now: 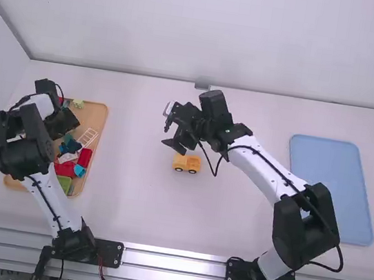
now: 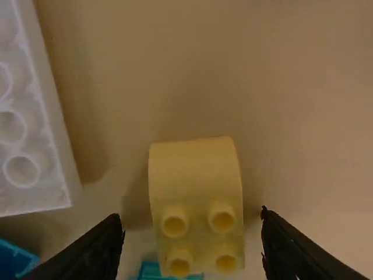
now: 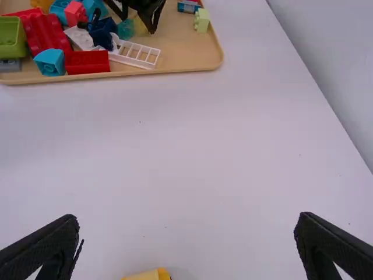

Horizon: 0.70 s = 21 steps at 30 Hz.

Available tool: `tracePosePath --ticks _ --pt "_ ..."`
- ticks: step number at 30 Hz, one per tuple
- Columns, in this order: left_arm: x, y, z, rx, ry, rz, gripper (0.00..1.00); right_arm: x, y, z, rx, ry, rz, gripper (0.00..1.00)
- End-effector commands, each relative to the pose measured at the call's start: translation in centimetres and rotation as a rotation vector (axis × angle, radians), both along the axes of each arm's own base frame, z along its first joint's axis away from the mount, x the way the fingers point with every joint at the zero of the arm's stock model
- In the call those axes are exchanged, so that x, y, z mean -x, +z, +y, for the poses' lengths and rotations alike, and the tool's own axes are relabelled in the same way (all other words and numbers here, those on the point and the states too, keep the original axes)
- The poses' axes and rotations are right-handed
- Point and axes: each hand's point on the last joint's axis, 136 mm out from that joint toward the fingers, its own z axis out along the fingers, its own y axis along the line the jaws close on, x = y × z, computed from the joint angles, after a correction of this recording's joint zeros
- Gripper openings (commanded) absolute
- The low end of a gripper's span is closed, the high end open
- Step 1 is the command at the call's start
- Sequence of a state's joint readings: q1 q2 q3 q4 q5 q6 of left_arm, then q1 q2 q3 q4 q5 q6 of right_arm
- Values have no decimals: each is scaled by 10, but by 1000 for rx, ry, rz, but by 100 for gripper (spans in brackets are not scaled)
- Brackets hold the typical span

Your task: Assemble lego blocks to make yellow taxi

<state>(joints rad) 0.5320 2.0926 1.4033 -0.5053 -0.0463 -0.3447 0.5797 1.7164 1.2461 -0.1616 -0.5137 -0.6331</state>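
Note:
Over the wooden tray's far part is my left gripper (image 1: 61,124). In the left wrist view its fingers stand apart (image 2: 192,217), one on each side of a yellow curved block with studs (image 2: 196,181), with a gap on both sides. The same yellow block (image 3: 140,26) is in the tray in the right wrist view, between the left fingers. My right gripper (image 1: 179,137) is above the table's middle, wide open and holding nothing (image 3: 189,224). Just nearer the camera than it stands the yellow-orange car piece with black wheels (image 1: 187,163), its top edge (image 3: 148,275) low in the right wrist view.
The wooden tray (image 1: 100,110) at the left holds a red brick (image 3: 87,62), a white ladder-like piece (image 3: 137,55), a green block (image 3: 11,36) and a light green block (image 3: 201,21). A blue tray (image 1: 332,189) lies at the right.

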Motion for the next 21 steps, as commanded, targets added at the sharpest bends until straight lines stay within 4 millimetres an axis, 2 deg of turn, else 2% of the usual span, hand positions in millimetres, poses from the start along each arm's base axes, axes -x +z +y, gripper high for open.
tracePosePath --ticks 1,7,14,21 --pt "2 -7 4 -10 14 15 57 -5 13 2 -17 -2 -23 99" --pt "2 -8 4 -15 6 13 45 -5 13 2 -17 -3 -22 99" --pt "0 -11 6 -25 8 2 36 -5 13 1 -15 -3 -20 99" --pt "-2 -9 6 -24 7 -6 35 -5 12 0 -13 -6 -17 99"
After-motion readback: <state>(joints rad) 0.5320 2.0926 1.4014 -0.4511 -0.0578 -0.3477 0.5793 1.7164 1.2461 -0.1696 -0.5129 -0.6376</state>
